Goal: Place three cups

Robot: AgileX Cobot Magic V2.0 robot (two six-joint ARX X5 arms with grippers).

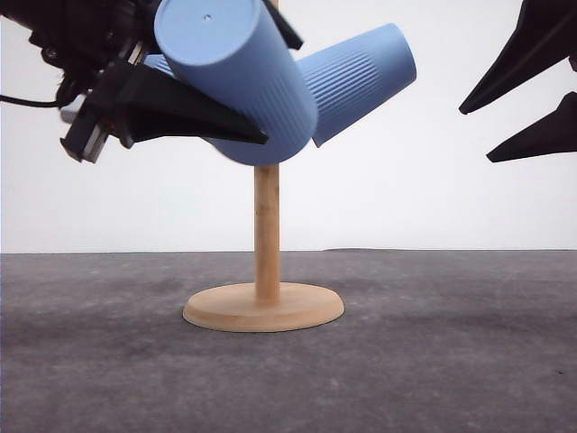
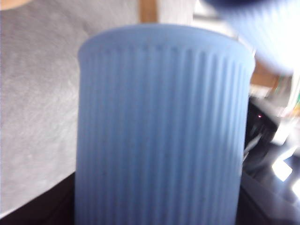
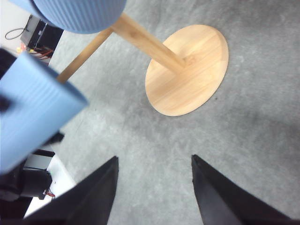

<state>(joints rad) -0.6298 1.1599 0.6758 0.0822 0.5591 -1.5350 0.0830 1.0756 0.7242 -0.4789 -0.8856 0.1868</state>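
At upper left the left gripper (image 1: 180, 113) clamps a ribbed blue cup (image 1: 236, 77), long axis slanting, flat bottom up-left toward the camera, mouth down-right at the wooden stand's post (image 1: 267, 234). A second cup (image 1: 356, 81) hangs tilted right of the post. Part of a third (image 1: 160, 63) peeks behind. The right gripper (image 1: 505, 113) hovers with fingers spread, holding nothing; bare grey table (image 1: 451, 361) lies around the round base (image 1: 263, 307).

A cup (image 1: 239, 77) lies left of another cup (image 1: 361, 77), both above the stand's base (image 1: 263, 307).

The cups (image 1: 243, 77) looked like matte ribbed plastic, the stand (image 1: 265, 302) was smooth pale wood, and the table (image 1: 451, 361) was rough grey felt-like stuff.
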